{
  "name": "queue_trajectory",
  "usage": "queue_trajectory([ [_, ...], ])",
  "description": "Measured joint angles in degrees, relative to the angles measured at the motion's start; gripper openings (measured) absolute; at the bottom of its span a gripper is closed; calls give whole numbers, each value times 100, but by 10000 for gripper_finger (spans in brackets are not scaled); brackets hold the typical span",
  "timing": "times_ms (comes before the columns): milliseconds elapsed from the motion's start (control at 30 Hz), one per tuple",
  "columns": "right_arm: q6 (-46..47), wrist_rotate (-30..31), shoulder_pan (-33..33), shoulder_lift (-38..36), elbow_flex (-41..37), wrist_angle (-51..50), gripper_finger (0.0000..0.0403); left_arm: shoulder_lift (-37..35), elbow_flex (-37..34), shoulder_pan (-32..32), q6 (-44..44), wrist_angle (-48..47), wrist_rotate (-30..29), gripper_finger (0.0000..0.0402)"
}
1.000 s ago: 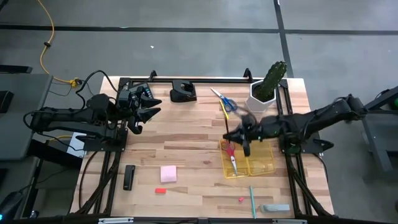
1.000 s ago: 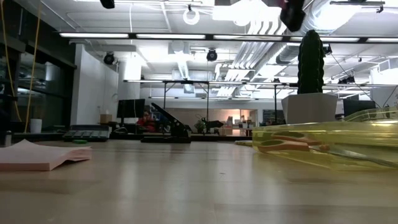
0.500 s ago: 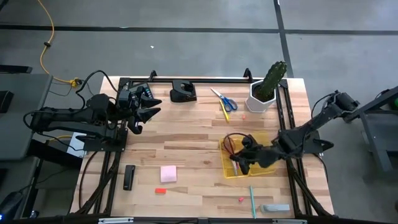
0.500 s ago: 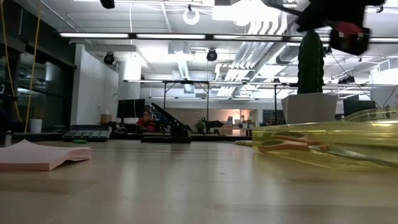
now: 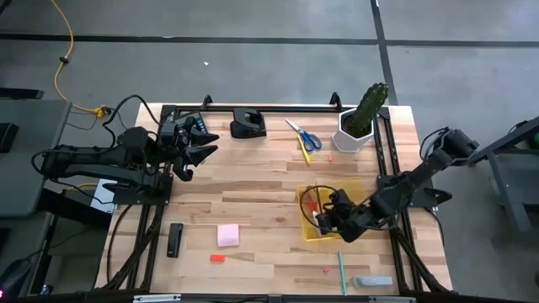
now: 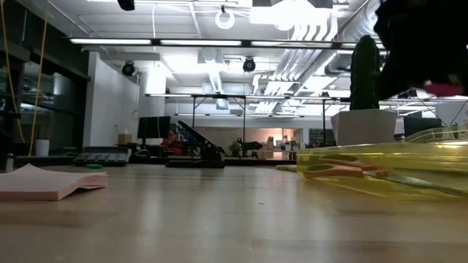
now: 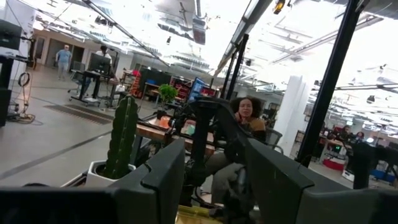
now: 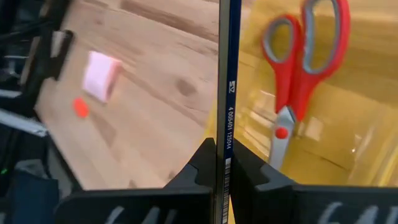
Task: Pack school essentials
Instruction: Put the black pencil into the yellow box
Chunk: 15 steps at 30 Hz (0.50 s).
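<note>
Seen from above, a teal pen (image 5: 342, 273) and 2 tiny red bits (image 5: 217, 258) lie nearest at 5 and 7 o'clock, with the pink sticky pad (image 5: 227, 235) just behind, all waiting to be packed. Farther, at 4 o'clock, the right gripper (image 5: 327, 220) pinches a thin dark pen (image 8: 224, 93) over the yellow tray (image 8: 348, 137), where the red scissors (image 8: 305, 62) already lie. Farthest, the blue scissors (image 5: 303, 135) and yellow pen (image 5: 305, 151) wait at 1 o'clock, and the left gripper (image 5: 198, 139) hangs open and empty at 10.

Open-plan lab/workshop: exposed ceiling ducts (image 6: 292, 44), strip lights (image 6: 183, 42), desks with monitors (image 6: 153, 128) behind the wooden table (image 6: 219, 212).
</note>
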Motion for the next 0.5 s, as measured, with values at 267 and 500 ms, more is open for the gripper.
queue_trajectory([
  [267, 205, -507, -481, 524, 0, 203, 0, 0, 0, 1, 0, -5, -108, 156],
  [500, -10, -1185, -817, 693, 0, 288, 0, 0, 0, 2, -2, -10, -149, 156],
])
